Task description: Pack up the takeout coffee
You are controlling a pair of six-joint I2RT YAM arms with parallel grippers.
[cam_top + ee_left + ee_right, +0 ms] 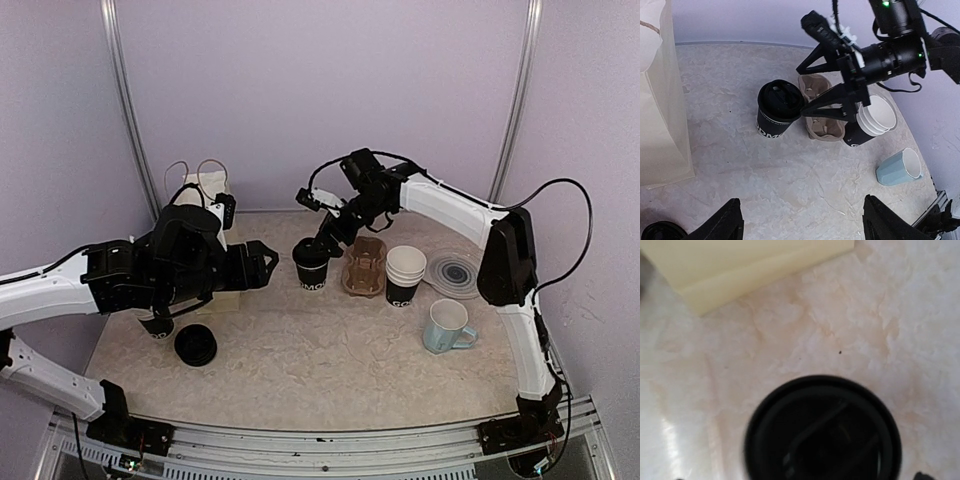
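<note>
From above, the lidded coffee cup (pixel 311 264) stands near the middle of the table (pixel 330 370), just left of the brown cardboard carrier (pixel 366 265). A stack of open cups (pixel 404 274) and a light-blue mug (pixel 446 326) sit further right. The view from the left wrist is clearer on the right gripper (pixel 800 92). Its two black fingers are spread wide above and beside the cup (pixel 779 107), and the lower fingertip (pixel 804 114) is right at the lid's rim. I can't tell whether it actually touches. The jaws are not clamped on anything.

The right wrist camera looks straight down onto the round black lid (pixel 822 432), which is blurred and close. A corner of the cream paper bag (pixel 740 265) shows at the top of that view, while the overhead view has most of the bag hidden behind the left arm.

The left gripper (pixel 268 262) hangs to the left of the cup with its jaws apart, holding nothing.

The cup is upright with its long axis vertical and the lid on top. The white lettering on its side faces the left wrist camera.
</note>
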